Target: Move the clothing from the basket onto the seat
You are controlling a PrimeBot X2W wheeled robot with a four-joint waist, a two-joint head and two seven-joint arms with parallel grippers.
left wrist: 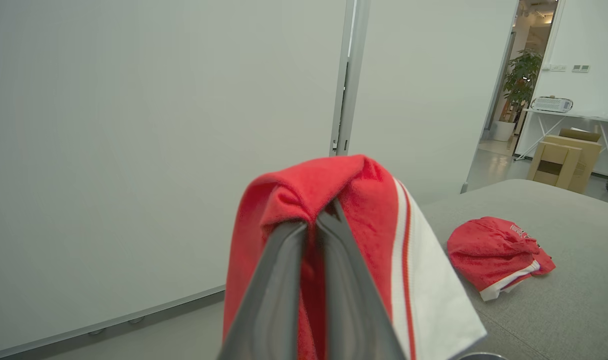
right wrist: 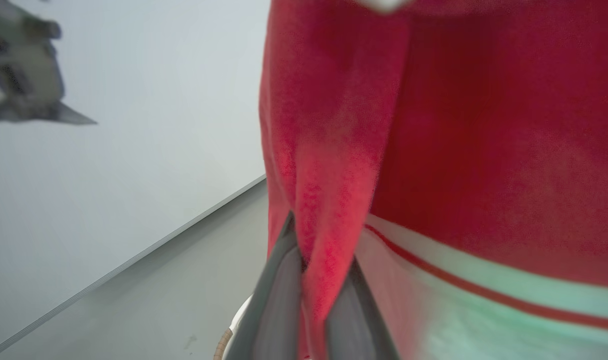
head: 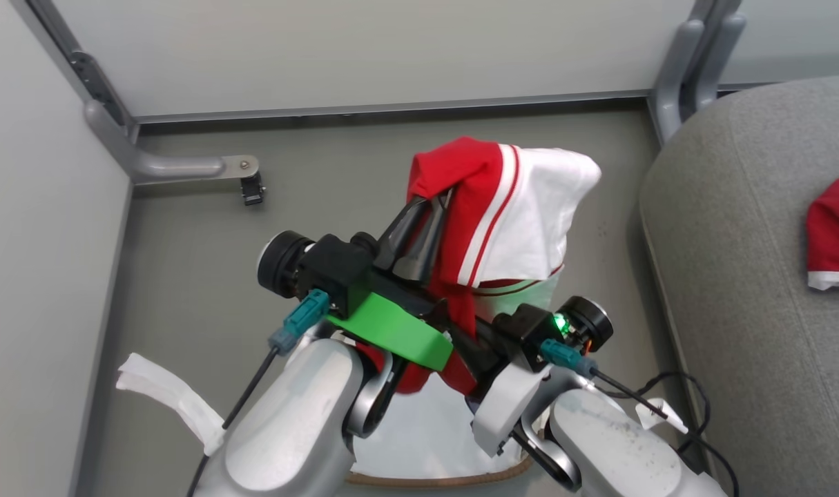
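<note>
A red garment with a red-striped white panel (head: 523, 214) hangs in the air, held by both grippers. My left gripper (head: 426, 221) is shut on its upper red fold (left wrist: 334, 190), fingertips pinched together (left wrist: 316, 217). Lower down, my right gripper (right wrist: 321, 245) is shut on a hanging red fold (right wrist: 334, 165); in the head view its fingers (head: 471, 345) are mostly hidden by the cloth. Below the arms, the basket shows its brown woven rim (head: 433, 478), with plain white cloth (head: 426, 428) inside. The grey seat (head: 737, 290) lies to the right, with a second red garment (head: 833, 235) (left wrist: 494, 255) on it.
Pale partition walls close the back and left, with a grey metal foot (head: 177, 166) and a caster (head: 252, 190) on the floor. A white strip (head: 170, 397) lies at the lower left. Black cables (head: 674, 393) run by the seat's edge. A cardboard box (left wrist: 564, 160) stands far off.
</note>
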